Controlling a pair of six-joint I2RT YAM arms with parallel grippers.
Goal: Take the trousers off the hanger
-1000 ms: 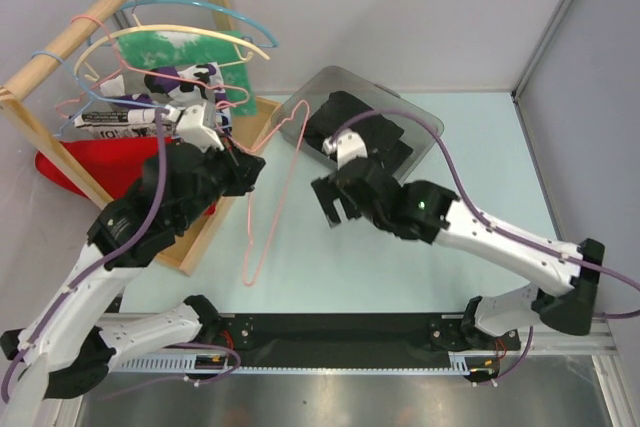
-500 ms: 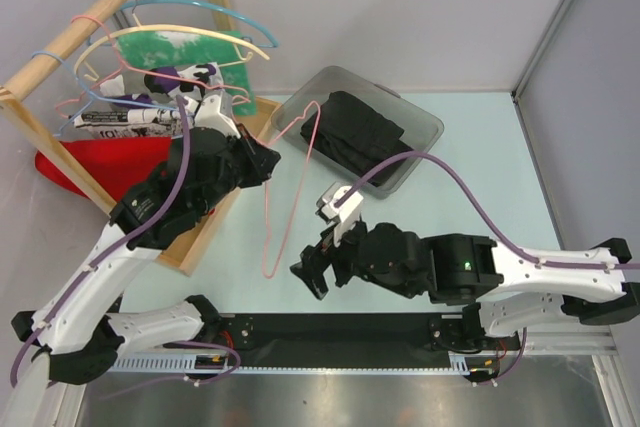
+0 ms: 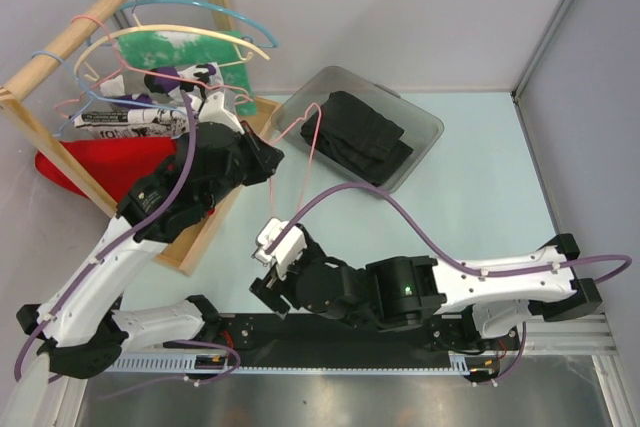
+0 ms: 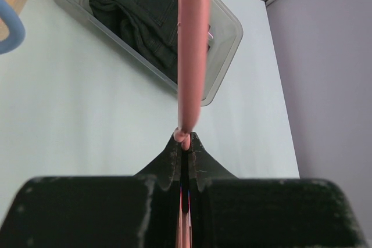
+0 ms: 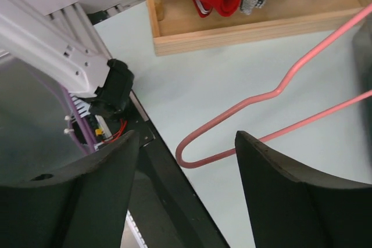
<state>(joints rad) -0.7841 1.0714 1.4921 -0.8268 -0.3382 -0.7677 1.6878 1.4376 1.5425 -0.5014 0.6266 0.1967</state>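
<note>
Main job looks done, imo: the trousers (image 3: pixel 365 137) lie bunched inside the grey bin (image 3: pixel 415 112) at upper centre of the top view, fully apart from the hanger (image 4: pixel 192 50), and no cloth shows on its pink wire in any view. Your left fingers (image 4: pixel 176 154) are pinched tight on that wire, no gap btwn them, holding it up off the desk (image 3: pixel 470 207). From the grip, left of frame centre in the top view, the wire runs up toward the bin's left corner and down toward the middle. Whether it touches the bin rim you can't tell from here. The right fingers (image 3: pixel 265 285) sit low-centre in the top view, near the arm bases, spread wide w/ nothing in them. In the right wrist view a rounded end of the hanger shows in the gap beyond the tips, not touched. So, approx: removal = complete, trousers = binned, hanger = bare and in the left fingers' hold. What's left, if anything, is tidy-up only, i.e. put the bare hanger down on the desk or back on the wooden rack (image 3: pixel 50 55) at upper left, where other hangers and garments hang, then let go. The task line itself doesn't ask for that, so treat it as optional.
</note>
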